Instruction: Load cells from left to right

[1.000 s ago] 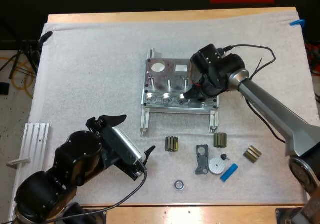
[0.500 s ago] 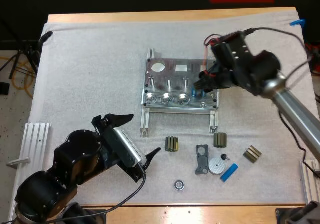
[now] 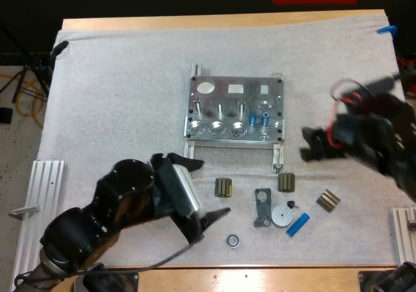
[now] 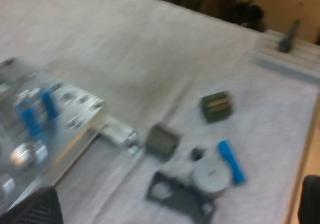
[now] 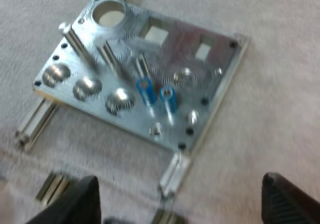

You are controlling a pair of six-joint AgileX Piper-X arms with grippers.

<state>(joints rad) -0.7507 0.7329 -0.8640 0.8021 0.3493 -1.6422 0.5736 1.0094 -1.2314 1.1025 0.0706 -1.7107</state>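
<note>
Near the mat's (image 3: 117,84) right edge the right gripper (image 3: 307,146) now sits well clear of the fixture (image 3: 227,93); half a second ago it was right at the fixture's right side with blue showing at its tips, and a second ago it was down over that same spot. In the right wrist view its fingers (image 5: 82,201) are spread wide with nothing between them, so we read that as a release just done. Two blue cylinders (image 3: 252,118) stand upright side by side in the right half of the fixture, just behind the row of round silver pockets, and nothing is touching them. The fixture itself stays mid-mat and looks unmoved. The left gripper (image 3: 211,188) has swung over from the front left corner toward the middle of the front edge; its jaws are spread and empty, and it is high above the table. One loose blue cylinder (image 3: 298,224) lies flat near the front edge, right of centre, beside a round grey disc (image 3: 281,214) and a dark bracket (image 3: 262,207). Our judgement is that one cell has just gone in and the loose cylinder is the next pick. Which slot it fills next we cannot tell.
</note>
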